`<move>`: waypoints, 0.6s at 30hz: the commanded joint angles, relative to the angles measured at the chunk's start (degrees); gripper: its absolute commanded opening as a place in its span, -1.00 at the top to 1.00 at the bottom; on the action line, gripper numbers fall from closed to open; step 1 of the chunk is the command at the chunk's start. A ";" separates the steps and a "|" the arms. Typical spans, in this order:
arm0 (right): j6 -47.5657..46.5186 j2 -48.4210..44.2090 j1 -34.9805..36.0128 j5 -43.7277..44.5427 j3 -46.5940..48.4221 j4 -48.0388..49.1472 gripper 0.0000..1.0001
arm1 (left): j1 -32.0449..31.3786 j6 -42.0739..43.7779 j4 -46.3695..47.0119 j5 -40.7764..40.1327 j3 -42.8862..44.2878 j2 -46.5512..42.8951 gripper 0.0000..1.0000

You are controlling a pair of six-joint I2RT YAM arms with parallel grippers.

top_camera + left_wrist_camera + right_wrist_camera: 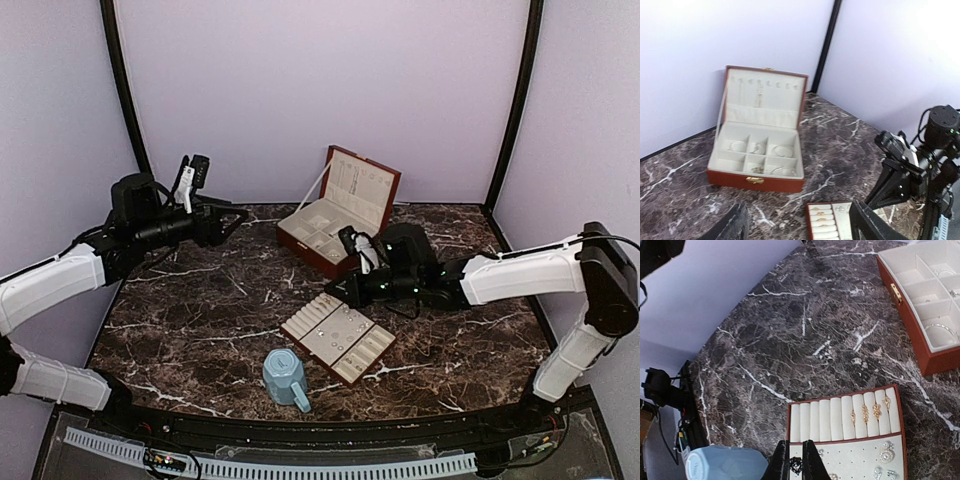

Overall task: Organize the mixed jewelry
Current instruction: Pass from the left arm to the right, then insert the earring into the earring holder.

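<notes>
The mixed jewelry lies in two places. Thin silvery hoops (783, 150) rest in compartments of the open brown jewelry box (300, 243). Gold rings (870, 413) sit in the rolls of the flat cream-lined tray (790, 440), with pearl studs (886, 455) on its dotted pad. My right gripper (797, 466) hovers low over the tray, its jaws nearly together on a small dark ornate piece (796, 465). In the top view my left gripper (233, 216) hangs at the far left, well away from the box. Seen from its own wrist, the left gripper (800, 227) is open and holds nothing.
A light-blue faceted mug (286, 376) lies near the table's front edge, just left of the tray (372, 352). The box lid (362, 186) stands upright toward the back wall. Dark marble (200, 320) spreads between the left arm and the tray.
</notes>
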 commanded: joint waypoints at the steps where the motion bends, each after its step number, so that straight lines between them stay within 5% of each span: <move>1: -2.58 5.12 2.02 5.60 2.14 -4.31 0.87 | 0.92 2.11 -6.67 -9.88 1.58 -2.68 -0.43; 18: -4.42 15.89 4.30 9.71 8.05 -7.65 0.88 | 0.93 2.04 -8.29 -9.32 2.56 -1.73 -0.43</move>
